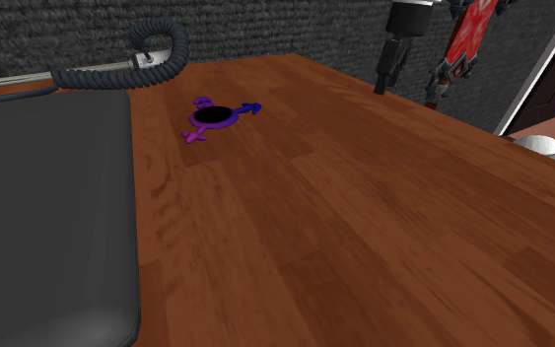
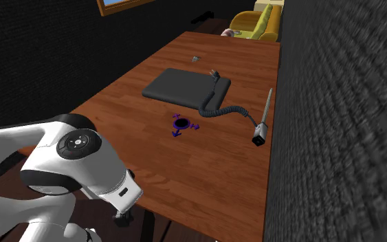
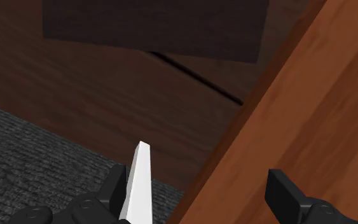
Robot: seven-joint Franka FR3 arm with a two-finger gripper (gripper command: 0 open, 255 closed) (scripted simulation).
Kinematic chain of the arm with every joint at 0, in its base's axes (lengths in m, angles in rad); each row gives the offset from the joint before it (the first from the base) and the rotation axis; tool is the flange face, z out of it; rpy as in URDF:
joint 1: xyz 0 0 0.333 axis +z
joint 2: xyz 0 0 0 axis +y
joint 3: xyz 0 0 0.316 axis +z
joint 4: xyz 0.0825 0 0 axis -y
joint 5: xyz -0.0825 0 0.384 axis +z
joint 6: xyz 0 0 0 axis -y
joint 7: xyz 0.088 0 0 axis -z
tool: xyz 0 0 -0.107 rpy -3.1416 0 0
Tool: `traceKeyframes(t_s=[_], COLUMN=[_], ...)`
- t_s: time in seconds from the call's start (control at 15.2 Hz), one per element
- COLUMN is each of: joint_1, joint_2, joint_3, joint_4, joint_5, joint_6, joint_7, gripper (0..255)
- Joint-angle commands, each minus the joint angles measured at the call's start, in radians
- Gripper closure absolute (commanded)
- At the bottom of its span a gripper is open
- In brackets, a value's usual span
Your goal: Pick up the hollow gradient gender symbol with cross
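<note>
- Jaws released, standing apart w/ nothing btwn them. In wrist view I see them past the bench [image 3: 317, 102] edge, over grey carpet [image 3: 37, 159].
- Purple-to-blue hollow symbol [image 1: 194, 135] [image 2: 192, 126] lies flat on the bench, near the dark grey mat [image 1: 48, 197] [image 2: 178, 86] and the ribbed hose [image 1: 157, 64] [image 2: 216, 103].
- White arm [image 2: 75, 158] is at the bench's near end in 2nd ext view, well apart from the symbol.

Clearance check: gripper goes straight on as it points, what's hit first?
Likely the wooden table's edge, straight ahead of the open gripper; a slight miss meets the floor. Depth unclear.
</note>
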Motion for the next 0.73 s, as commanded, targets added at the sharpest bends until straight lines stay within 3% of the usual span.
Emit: traceKeyframes(t_s=[0.0, 0.66], joint_1=[0.0, 0.044], joint_2=[0.0, 0.254], joint_3=[0.0, 0.191], joint_4=[0.0, 0.234], joint_5=[0.0, 0.097], joint_6=[0.0, 0.015], joint_7=[0.0, 0.241], gripper=[0, 0])
